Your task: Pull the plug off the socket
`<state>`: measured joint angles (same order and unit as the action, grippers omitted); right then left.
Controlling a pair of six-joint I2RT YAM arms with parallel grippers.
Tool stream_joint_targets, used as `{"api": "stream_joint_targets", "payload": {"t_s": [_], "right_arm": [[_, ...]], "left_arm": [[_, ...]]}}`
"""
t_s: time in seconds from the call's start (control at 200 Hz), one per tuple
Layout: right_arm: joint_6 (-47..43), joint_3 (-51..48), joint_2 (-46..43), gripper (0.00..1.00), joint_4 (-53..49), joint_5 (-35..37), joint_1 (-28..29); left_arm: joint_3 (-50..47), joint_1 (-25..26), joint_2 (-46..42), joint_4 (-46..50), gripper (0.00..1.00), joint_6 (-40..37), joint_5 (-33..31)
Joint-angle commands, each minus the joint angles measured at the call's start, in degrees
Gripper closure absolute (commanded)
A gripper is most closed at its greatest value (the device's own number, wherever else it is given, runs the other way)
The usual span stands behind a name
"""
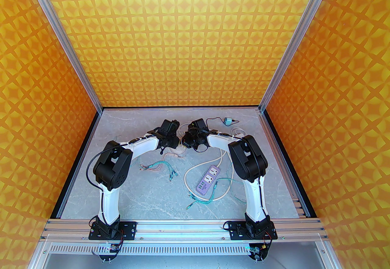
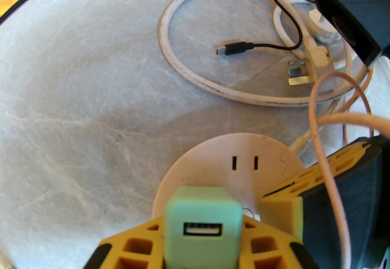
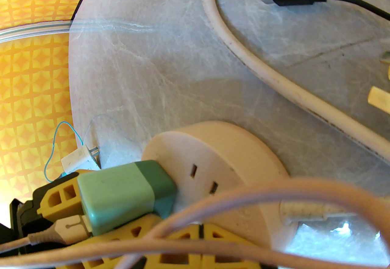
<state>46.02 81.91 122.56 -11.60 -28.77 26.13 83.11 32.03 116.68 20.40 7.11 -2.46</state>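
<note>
The mint-green cube-shaped plug [image 2: 202,207], seated in the round white plastic socket [image 2: 259,149], is clamped by the left gripper [image 2: 202,243], its long axis set square to the socket face, against whose rim the closed right gripper [image 3: 199,249] is braced.

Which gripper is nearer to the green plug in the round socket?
Left. The left gripper is closed on the green plug itself; the right gripper is shut at the round socket rim, just beside the plug.
</note>
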Motion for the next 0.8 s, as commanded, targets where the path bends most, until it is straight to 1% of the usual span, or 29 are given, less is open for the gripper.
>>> {"api": "stream_joint_targets", "payload": {"t_s": [0.0,0.12,0.23,0.245,0.44,0.54,0.64,0.76,0.795], "right_arm": [[-1.39,-2.29,6.12,1.00,-9.16,7.47,0.59],[-1.33,-2.28,6.28,1.00,-9.08,7.41,0.76],[-1.37,-2.26,6.28,1.00,-9.08,7.41,0.77],[-1.34,-2.28,6.26,1.00,-9.14,7.36,0.76],[-1.40,-2.28,6.17,1.00,-9.10,7.41,0.79],[-1.37,-2.27,6.24,1.00,-9.08,7.45,0.76],[-1.29,-2.15,6.35,1.00,-9.08,7.50,0.76],[-1.29,-2.11,6.30,1.00,-9.06,7.42,0.84],[-1.28,-2.15,6.33,1.00,-9.06,7.49,0.77]], "left_arm": [[6.33,4.27,1.01,3.88,1.00,-3.38,-0.19],[7.17,5.32,2.26,5.23,1.00,-4.37,-2.24],[5.22,4.20,1.05,3.04,1.00,-2.71,-2.17],[3.57,3.97,0.71,2.53,1.00,-2.27,-1.93],[-3.67,-2.08,-3.85,-4.90,1.00,4.57,8.58],[-3.23,-2.29,-4.05,-4.34,1.00,3.81,9.45],[0.38,-0.28,-2.15,-0.49,1.00,0.85,6.66],[4.51,3.39,1.10,4.33,1.00,-2.80,-0.04],[7.03,4.44,2.24,5.72,1.00,-3.78,-2.12]]}}
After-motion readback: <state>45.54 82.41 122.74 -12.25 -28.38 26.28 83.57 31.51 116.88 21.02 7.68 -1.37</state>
